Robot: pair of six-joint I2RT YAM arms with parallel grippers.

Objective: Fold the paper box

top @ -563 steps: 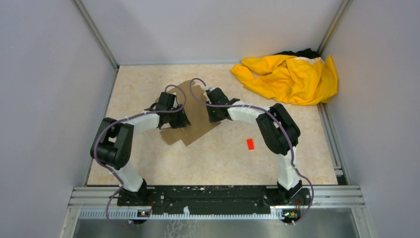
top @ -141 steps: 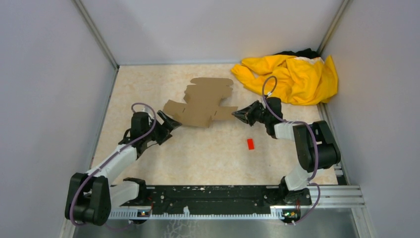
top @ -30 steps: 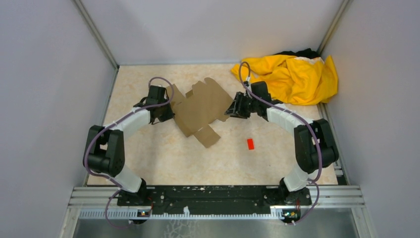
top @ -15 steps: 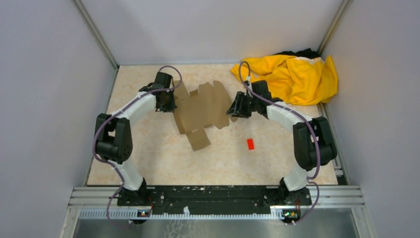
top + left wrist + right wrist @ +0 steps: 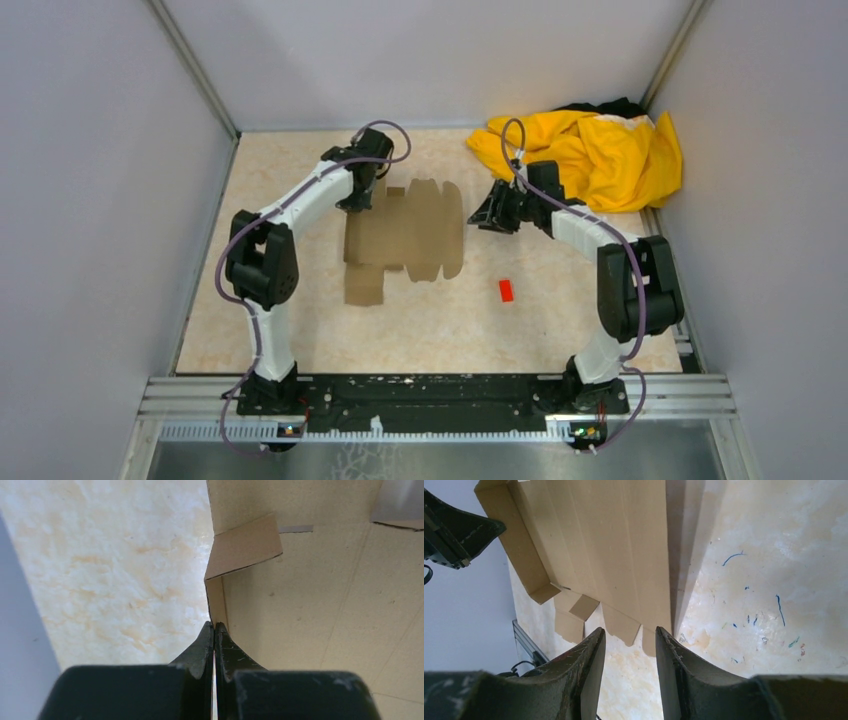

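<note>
The left gripper (image 5: 214,628) is clenched on a thin raised side flap of the plain brown die-cut cardboard box sheet (image 5: 408,236). The right gripper (image 5: 629,631) stands released, fingers apart just beside the sheet's opposite edge. It seems to grip nothing, though the wrist view is too tight to be sure. The sheet is held mostly flat above the beige speckled table (image 5: 300,330), with only that narrow flap and a small tab turned up. Folding looks barely begun: walls, ends and lid are all yet to be formed. The crumpled yellow cloth (image 5: 590,155) and small red block (image 5: 506,290) lie apart from it.
</note>
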